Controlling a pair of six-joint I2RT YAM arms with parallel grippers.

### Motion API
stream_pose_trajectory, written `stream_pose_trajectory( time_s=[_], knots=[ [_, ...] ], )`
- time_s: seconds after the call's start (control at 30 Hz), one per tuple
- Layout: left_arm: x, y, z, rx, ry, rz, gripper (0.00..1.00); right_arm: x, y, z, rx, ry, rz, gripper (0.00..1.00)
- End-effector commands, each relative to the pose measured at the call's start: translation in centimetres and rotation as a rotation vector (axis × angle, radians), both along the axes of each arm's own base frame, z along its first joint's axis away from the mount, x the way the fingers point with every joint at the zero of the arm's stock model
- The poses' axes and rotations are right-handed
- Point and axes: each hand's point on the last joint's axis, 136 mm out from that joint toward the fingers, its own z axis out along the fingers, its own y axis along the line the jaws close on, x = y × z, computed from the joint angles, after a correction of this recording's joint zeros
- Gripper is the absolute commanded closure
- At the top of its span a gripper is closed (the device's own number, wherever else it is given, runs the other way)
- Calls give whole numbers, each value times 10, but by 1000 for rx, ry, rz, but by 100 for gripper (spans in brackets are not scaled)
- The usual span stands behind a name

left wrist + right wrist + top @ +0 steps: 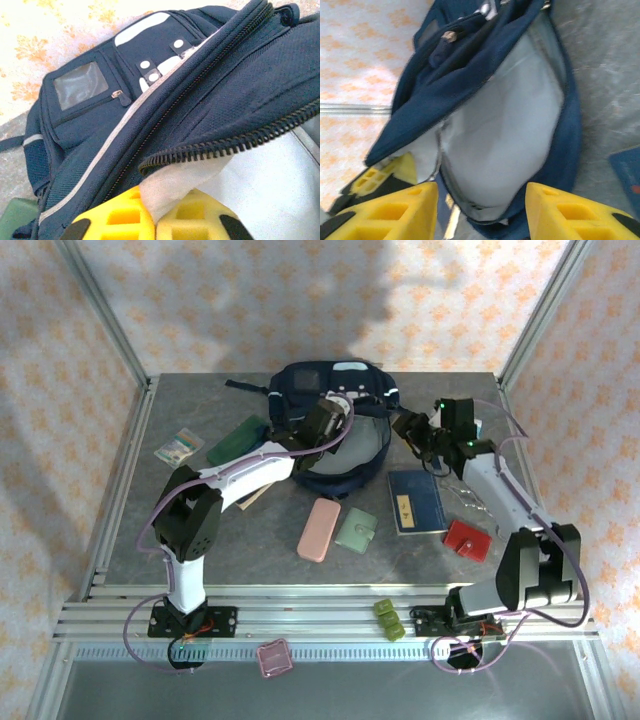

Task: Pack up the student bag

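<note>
The student bag point(300, 390) lies unzipped at the far middle of the table point(270, 565), its mouth edge pinched by the left tool point(155, 220) while the right tool point(482, 210) gapes empty just right of it, apparently the holding-open step, so next the right should fetch a nearer item.

I am looking at two arms of one build. The left arm point(245, 472) and the right arm point(495, 480) both have white shells on the long links and black housings at the joints. A lilac cable point(146, 535) runs from each black base plate point(190, 620) along the links, with red wiring at the foot. Small green lights point(470, 446) glow near the right wrist. The left gripper point(155, 227) and right gripper point(482, 212) carry yellow fingers point(580, 212) moulded with square hollows and trimmed in black.
</note>
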Motion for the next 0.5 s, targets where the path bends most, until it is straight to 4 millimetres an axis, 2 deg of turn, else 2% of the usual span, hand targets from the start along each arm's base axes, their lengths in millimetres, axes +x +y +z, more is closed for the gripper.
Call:
stream_pose_trajectory(
  time_s=[0.0,0.07,0.2,0.33,0.47],
  knots=[
    [-7,-17,6,-84,10,11,83,-16,-26,-16,-111,-1,-82,51],
    [-16,-20,-11,-98,44,17,62,-28,-36,-32,-154,27,-112,43],
    [-40,-28,-15,-208,97,3,35,-53,-64,-66,-293,152,-183,21],
    [-75,-45,-16,-323,201,-57,34,-69,-102,-92,-367,238,-280,20],
    [-117,-79,-28,-402,344,-174,35,-69,-121,-114,-319,260,-317,22]
  ],
)
